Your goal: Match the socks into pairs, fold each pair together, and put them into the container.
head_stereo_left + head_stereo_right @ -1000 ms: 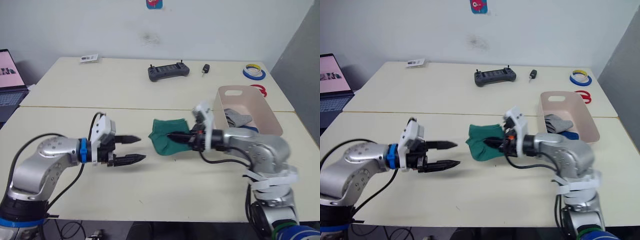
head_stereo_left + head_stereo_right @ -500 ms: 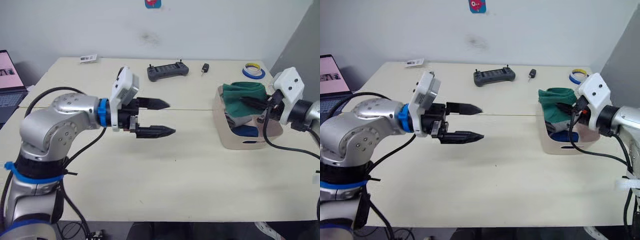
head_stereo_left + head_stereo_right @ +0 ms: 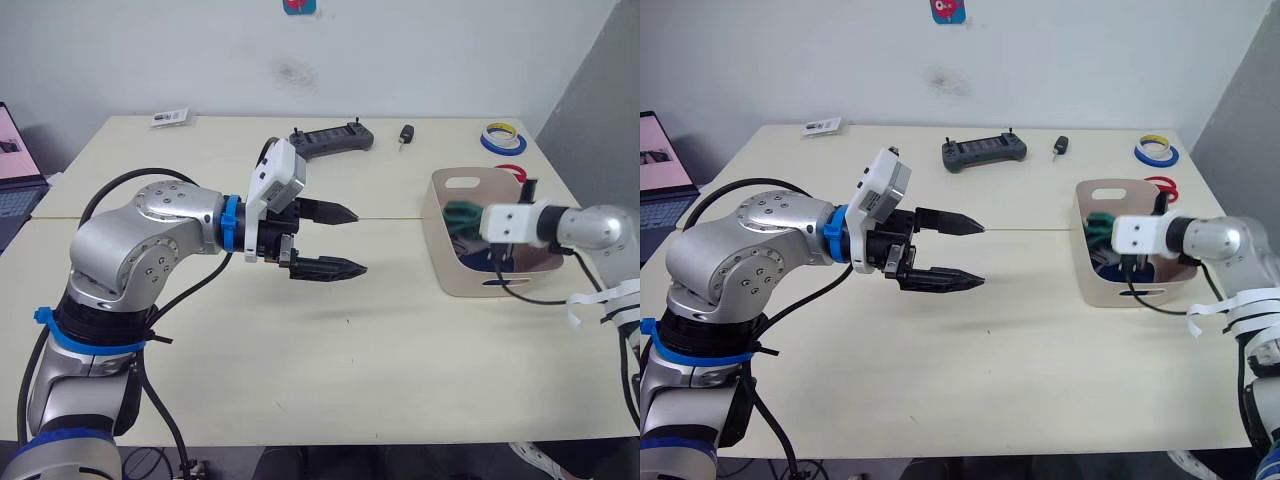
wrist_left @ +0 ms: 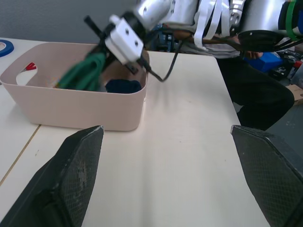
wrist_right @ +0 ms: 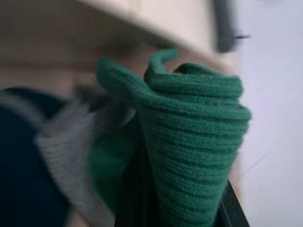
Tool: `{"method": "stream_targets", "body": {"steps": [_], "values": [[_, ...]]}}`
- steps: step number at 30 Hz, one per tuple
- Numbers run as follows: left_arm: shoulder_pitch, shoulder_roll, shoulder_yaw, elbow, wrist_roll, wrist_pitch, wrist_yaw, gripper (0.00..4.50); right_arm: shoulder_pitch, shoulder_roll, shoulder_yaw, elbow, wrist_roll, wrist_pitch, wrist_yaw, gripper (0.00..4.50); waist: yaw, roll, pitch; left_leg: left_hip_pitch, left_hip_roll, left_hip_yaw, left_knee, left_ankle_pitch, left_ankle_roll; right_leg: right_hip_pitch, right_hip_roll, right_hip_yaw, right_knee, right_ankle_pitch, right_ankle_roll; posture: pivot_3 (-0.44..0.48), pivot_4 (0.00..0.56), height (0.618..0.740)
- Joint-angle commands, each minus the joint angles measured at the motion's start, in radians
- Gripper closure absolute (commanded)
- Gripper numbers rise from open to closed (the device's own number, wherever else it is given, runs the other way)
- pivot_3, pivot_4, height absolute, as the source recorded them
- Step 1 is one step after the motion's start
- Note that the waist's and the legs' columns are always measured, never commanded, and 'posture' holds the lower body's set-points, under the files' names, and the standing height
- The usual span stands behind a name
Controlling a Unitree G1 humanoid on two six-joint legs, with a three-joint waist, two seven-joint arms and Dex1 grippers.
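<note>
The pale pinkish-beige container (image 3: 448, 262) stands at the table's right side. My right gripper (image 4: 99, 56) reaches down into it, shut on the folded green socks (image 5: 199, 132), which hang inside the bin near its far end. Under them lie a grey sock (image 5: 66, 146) and a dark blue sock (image 4: 122, 86). My left gripper (image 3: 358, 240) hovers open and empty over the middle of the table, pointing toward the container and well short of it.
Along the back of the table lie a dark handheld controller (image 3: 330, 138), a small black key fob (image 3: 405, 134), tape rolls (image 3: 503, 140), a red ring (image 3: 512, 172) behind the bin, and a small card (image 3: 172, 117). A laptop (image 3: 10, 170) sits at far left.
My right gripper carried the green socks from the table's middle to the bin and has now lowered them inside. My left arm rose and swung toward the centre, still open.
</note>
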Motion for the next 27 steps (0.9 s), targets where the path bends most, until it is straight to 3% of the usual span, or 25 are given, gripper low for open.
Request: {"method": "stream_targets", "body": {"steps": [1, 4, 17, 23, 27], "values": [[0.003, 0.001, 0.018, -0.022, -0.001, -0.02, -0.01, 0.02, -0.073, -0.024, 0.014, 0.044, -0.018, -0.045, 0.098, 4.5, 0.001, 0.0, 0.0, 0.0, 0.0, 0.0, 0.0, 0.0, 0.0, 0.0, 0.0, 0.0, 0.0, 0.0, 0.0, 0.0, 0.15, 0.74], [0.008, 0.001, 0.018, -0.022, 0.003, -0.024, -0.01, 0.02, -0.097, -0.02, 0.005, 0.061, 0.019, -0.056, 0.18, 4.5, 0.001, 0.0, 0.0, 0.0, 0.001, -0.001, 0.0, 0.0, 0.0, 0.0, -0.001, 0.0, 0.0, 0.0, 0.0, 0.0, 0.15, 0.74], [0.036, 0.024, 0.031, -0.007, 0.044, -0.054, -0.021, 0.0, -0.17, -0.096, -0.037, 0.047, 0.08, 0.011, 0.428, 0.2, 0.005, 0.0, 0.0, 0.0, 0.001, -0.003, 0.001, 0.0, 0.0, 0.001, -0.002, -0.001, 0.001, 0.0, 0.0, 0.0, 0.15, 0.74], [0.118, 0.092, 0.086, -0.014, 0.078, -0.075, -0.006, 0.0, -0.166, -0.19, -0.095, 0.011, 0.107, 0.055, 0.454, 0.06, 0.004, 0.001, 0.0, 0.0, 0.001, -0.003, 0.0, 0.0, 0.0, 0.0, -0.003, -0.001, 0.001, 0.0, 0.0, 0.0, 0.15, 0.74], [0.278, 0.189, 0.189, -0.014, 0.141, -0.122, 0.02, 0.0, -0.102, -0.214, -0.208, -0.051, 0.192, 0.122, 0.392, 0.06, -0.001, 0.001, 0.0, 0.001, 0.002, -0.002, 0.0, -0.001, 0.001, 0.0, -0.003, 0.0, 0.001, 0.0, 0.0, 0.0, 0.15, 0.74]]}}
